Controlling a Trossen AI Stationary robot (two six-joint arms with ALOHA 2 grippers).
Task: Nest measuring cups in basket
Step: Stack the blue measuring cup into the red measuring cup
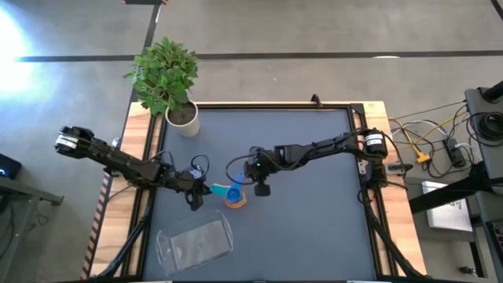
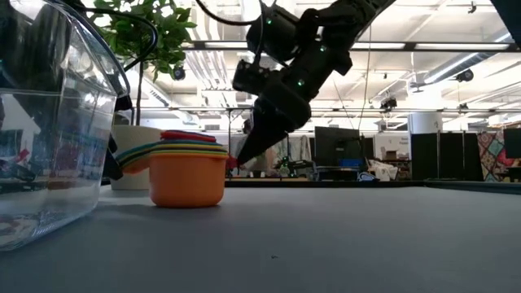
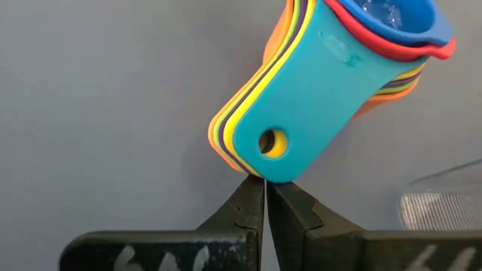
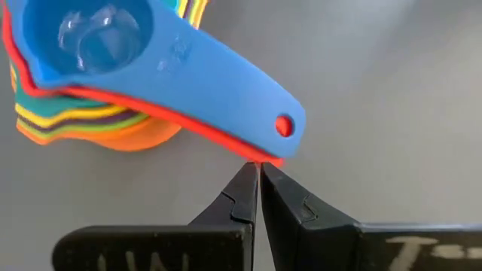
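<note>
Fingers of both grippers, left (image 3: 263,197) and right (image 4: 258,181), are pressed closed, empty, tips touching handles of the nested colourful plastic measuring cups (image 1: 233,195) on the grey worktop (image 1: 314,228).

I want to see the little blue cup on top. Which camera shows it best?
The right wrist view: the blue cup is large at the upper left, bowl and handle clear. The left wrist view shows only part of its bowl; the high view shows a small blue spot; the low view hides it in the stack.
</note>
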